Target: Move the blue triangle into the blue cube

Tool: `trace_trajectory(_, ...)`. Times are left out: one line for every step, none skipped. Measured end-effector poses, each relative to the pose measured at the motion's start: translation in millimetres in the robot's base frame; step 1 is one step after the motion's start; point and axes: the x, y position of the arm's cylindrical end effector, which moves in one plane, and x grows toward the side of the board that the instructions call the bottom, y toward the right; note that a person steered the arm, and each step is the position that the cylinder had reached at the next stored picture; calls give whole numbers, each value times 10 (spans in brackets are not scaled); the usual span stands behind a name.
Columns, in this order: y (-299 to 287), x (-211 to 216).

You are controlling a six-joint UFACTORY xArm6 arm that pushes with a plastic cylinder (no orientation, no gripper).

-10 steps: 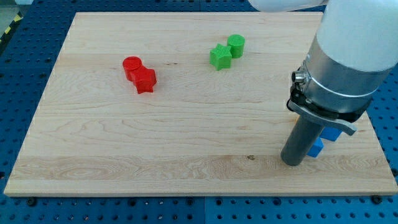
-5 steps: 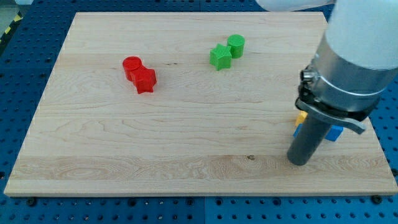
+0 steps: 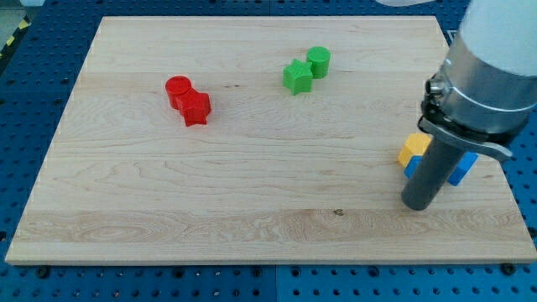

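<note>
My tip (image 3: pixel 417 204) rests on the board near the view's lower right. Right behind the rod are blue blocks: one blue piece (image 3: pixel 412 168) shows at the rod's left and another blue piece (image 3: pixel 461 168) at its right. The rod hides their middle, so I cannot tell which is the triangle and which the cube, or whether they touch. A yellow block (image 3: pixel 413 148) sits just above the left blue piece, touching it.
A red cylinder (image 3: pixel 178 88) and a red star-like block (image 3: pixel 195 108) touch at the view's left centre. A green star (image 3: pixel 297 76) and green cylinder (image 3: pixel 319 60) touch near the top centre. The board's right edge (image 3: pixel 503 180) is close to the blue blocks.
The rod and arm have moved towards the view's right and slightly up. The yellow block and more of the left blue piece have come into sight.
</note>
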Motion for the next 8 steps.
trace_trajectory(11, -98)
trace_trajectory(-55, -203)
trace_trajectory(-122, -243)
trace_trajectory(-97, -4)
trace_trajectory(104, 71)
trace_trajectory(173, -55)
trace_trajectory(163, -215)
trace_trajectory(156, -305)
